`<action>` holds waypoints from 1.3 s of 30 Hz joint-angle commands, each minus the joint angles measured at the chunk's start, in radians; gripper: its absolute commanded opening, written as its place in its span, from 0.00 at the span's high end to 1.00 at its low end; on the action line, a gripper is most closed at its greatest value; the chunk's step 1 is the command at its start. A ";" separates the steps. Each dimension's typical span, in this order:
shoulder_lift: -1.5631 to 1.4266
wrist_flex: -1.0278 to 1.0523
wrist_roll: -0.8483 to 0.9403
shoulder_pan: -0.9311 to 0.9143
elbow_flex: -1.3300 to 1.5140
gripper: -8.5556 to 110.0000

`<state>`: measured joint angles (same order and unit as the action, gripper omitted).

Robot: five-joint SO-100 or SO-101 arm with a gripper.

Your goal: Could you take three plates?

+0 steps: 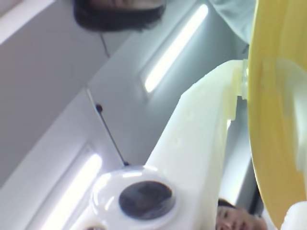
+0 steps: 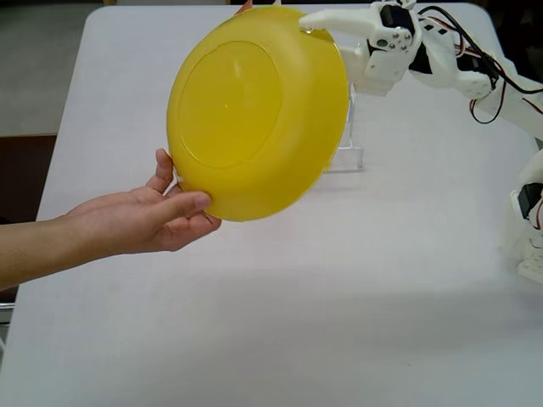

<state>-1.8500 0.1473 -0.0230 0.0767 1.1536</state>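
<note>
One plate shows: a deep round yellow plate (image 2: 254,110) held up on edge above the table, its underside facing the fixed camera. My gripper (image 2: 310,25) is shut on its upper right rim, with the white fingers (image 2: 339,20) reaching in from the right. A person's hand (image 2: 153,216) holds the plate's lower left rim from below. In the wrist view the yellow plate (image 1: 276,120) fills the right side, and my gripper (image 1: 243,81) pinches its edge with the white finger (image 1: 196,139) against it.
A clear acrylic stand (image 2: 346,153) sits on the white table (image 2: 339,297) just behind the plate. An orange edge (image 2: 245,7) peeks over the plate's top. My arm (image 2: 475,76) with its cables runs along the right side. The wrist view looks up at ceiling lights (image 1: 175,48).
</note>
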 commanded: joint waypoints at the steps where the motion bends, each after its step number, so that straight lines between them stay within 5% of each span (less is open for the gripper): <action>1: -0.011 -0.037 -0.008 -0.002 -0.075 0.93; 7: -0.009 -0.026 -0.035 -0.023 -0.074 0.93; 13: -0.028 0.064 0.000 -0.041 -0.074 0.68; 26: -0.081 0.348 0.048 -0.097 -0.074 0.63; 35: -0.115 0.609 0.110 -0.179 -0.066 0.68; 38: -0.114 0.637 0.110 -0.216 -0.057 0.92; 39: -0.110 0.637 0.124 -0.235 -0.049 0.93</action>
<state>-1.8899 0.7762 0.0828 -0.1181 1.1520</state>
